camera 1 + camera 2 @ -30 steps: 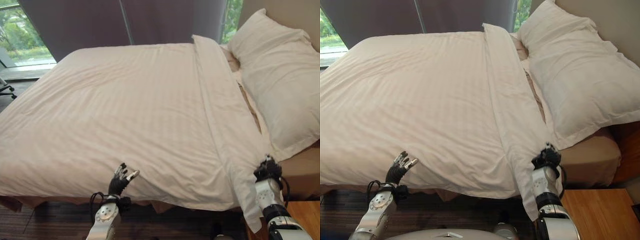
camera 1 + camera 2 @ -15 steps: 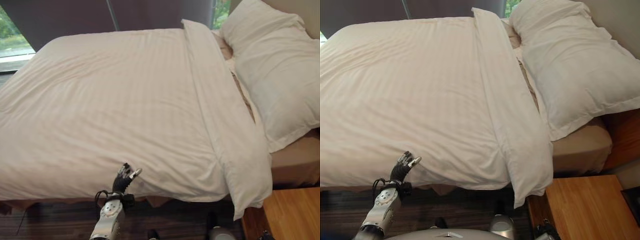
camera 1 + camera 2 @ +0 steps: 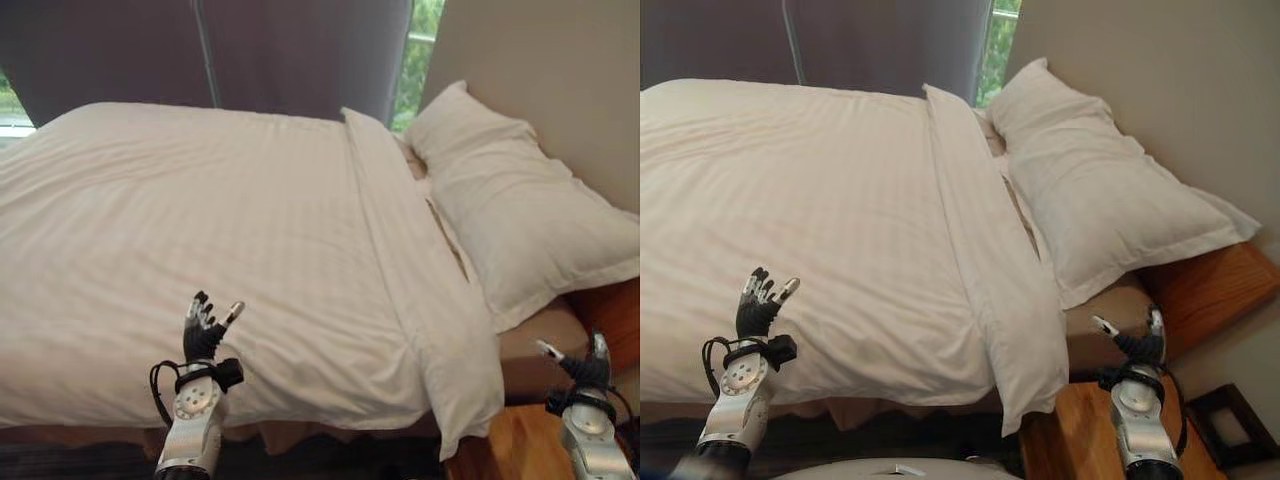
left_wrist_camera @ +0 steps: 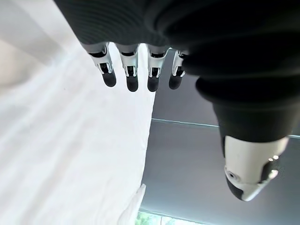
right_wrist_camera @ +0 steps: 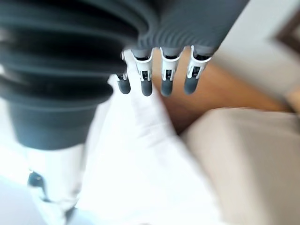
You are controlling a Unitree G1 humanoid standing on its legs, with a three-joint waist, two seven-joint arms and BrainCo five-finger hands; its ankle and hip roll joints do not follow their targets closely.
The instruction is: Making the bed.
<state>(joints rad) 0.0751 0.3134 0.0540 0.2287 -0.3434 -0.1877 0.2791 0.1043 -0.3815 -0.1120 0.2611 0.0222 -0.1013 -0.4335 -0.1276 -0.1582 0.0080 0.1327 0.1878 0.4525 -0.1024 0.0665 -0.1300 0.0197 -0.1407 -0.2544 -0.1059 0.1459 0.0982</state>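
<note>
A wide bed takes up most of the room in front of the robot. A white striped duvet [image 3: 200,230] lies spread smoothly over it, reaching the near edge of the mattress. Its top edge is turned back in a long folded band [image 3: 410,270] that runs across the bed and droops off the near corner. Beyond the band, two white pillows [image 3: 510,220] rest against the wall at the head of the bed, with a strip of beige fitted sheet [image 3: 1110,315] showing below them.

The left hand [image 3: 203,335] is raised above the near edge of the duvet, fingers straight and spread, holding nothing. The right hand [image 3: 1137,345] is raised near the corner of the mattress, beside a wooden nightstand [image 3: 1080,440], its fingers likewise spread wide and empty. Dark curtains [image 3: 250,50] hang behind the bed.
</note>
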